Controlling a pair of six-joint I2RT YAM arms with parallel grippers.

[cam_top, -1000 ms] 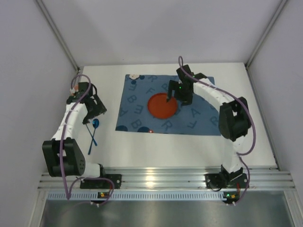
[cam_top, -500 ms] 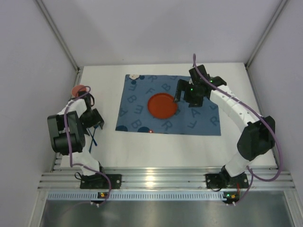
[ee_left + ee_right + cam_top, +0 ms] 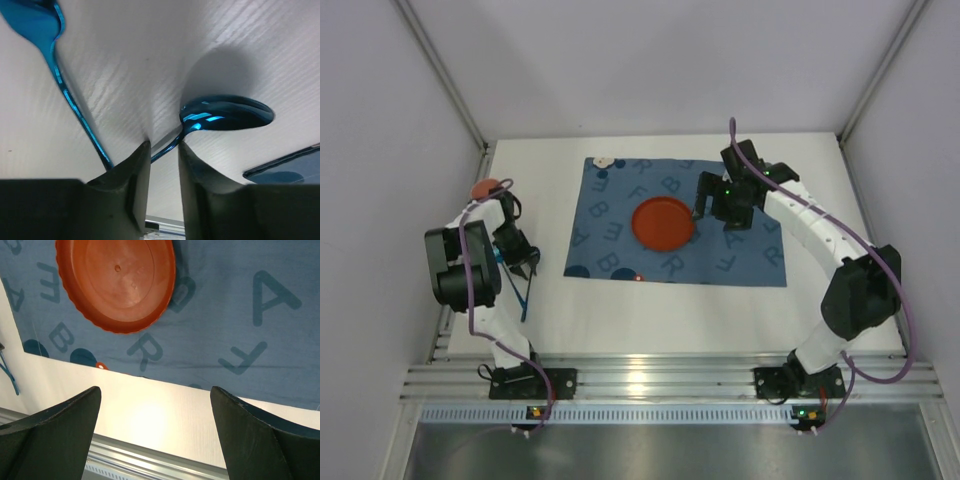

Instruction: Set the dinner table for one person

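Bench first: the white matte tabletop fills the middle of the overhead view and carries everything. It looks rigid, heavy and fixed, so I judge it a surface to place things onto, not something to take hold of, and smooth enough that cutlery may skid on it. Near its left edge the left end effector stands low over 2 shiny blue utensils. The handle of a spoon runs through the narrow gap between its fingers, but I cannot tell whether they pinch it; the second utensil lies just left. Thin, stiff and slick, the spoon is probably best taken mid-handle. Farther in lies a dark blue cloth mat, soft and liable to wrinkle, printed with letters: A, F, R, B and E read clearly, with no brand. An orange plate, light-looking, sits on it. Just right of the plate the right end effector hovers, spread wide and empty.
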